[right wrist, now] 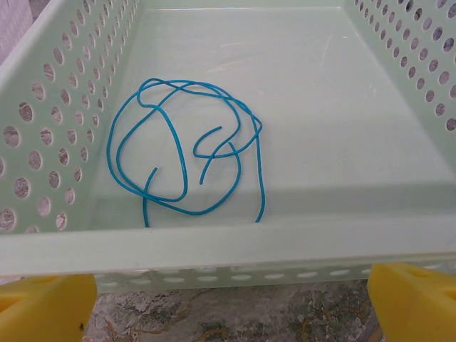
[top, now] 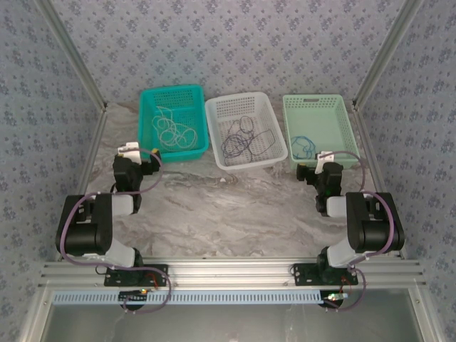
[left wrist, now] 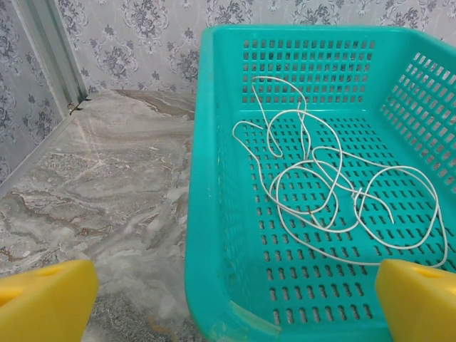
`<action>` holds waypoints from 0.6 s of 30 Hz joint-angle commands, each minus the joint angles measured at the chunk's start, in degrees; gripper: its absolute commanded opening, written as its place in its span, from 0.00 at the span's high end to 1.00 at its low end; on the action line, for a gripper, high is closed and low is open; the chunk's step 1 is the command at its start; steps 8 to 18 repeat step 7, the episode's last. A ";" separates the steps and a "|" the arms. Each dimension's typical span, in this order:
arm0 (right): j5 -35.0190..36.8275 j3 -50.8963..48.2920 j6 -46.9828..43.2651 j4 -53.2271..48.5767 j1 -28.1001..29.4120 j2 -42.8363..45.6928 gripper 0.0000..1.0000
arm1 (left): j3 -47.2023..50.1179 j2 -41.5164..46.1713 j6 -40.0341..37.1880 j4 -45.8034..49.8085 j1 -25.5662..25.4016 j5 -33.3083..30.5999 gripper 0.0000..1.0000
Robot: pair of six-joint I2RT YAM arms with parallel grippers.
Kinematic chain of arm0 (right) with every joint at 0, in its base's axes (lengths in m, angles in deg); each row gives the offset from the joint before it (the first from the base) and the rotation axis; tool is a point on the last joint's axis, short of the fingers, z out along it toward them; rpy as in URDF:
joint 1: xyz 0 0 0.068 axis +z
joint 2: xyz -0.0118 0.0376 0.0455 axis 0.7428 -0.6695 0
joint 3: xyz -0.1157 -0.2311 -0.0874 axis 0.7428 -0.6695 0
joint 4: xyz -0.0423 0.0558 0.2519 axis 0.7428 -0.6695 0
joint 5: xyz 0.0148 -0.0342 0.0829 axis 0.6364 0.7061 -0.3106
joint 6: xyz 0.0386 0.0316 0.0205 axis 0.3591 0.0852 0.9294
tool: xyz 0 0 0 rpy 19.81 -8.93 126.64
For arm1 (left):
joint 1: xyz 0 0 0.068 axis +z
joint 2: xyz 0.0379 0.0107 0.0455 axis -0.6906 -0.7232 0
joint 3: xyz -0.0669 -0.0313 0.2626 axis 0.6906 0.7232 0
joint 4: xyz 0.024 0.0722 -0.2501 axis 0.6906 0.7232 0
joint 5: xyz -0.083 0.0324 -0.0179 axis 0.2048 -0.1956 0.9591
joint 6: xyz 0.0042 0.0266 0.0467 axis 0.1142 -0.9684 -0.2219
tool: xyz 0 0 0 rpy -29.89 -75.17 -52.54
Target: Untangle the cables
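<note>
A whitish cable (left wrist: 324,189) lies in loose loops on the floor of the teal basket (left wrist: 203,214); from above the same cable (top: 174,132) and teal basket (top: 146,135) sit at the back left. A blue cable (right wrist: 185,153) is coiled in the pale green basket (right wrist: 214,242), also seen from above as the blue cable (top: 303,144) in the pale green basket (top: 349,125). Dark cables (top: 246,139) lie tangled in the white basket (top: 214,139). My left gripper (left wrist: 235,303) is open before the teal basket's near corner. My right gripper (right wrist: 231,303) is open before the green basket's near wall.
The three baskets stand in a row at the back of the marbled table (top: 228,206). Metal frame posts (top: 71,64) and patterned walls close in both sides. Bare table surface lies between the arms and the baskets.
</note>
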 commanded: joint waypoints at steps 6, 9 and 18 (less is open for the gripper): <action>-0.37 1.31 -0.37 0.69 -0.27 -0.16 0.00 | 0.41 -1.52 -1.47 6.51 0.03 -1.93 0.01; -0.39 1.37 -0.30 0.71 -0.25 -0.15 0.00 | 0.42 -1.53 -1.52 6.50 0.05 -1.92 0.01; -0.39 1.37 -0.30 0.71 -0.25 -0.15 0.00 | 0.42 -1.53 -1.52 6.50 0.05 -1.92 0.01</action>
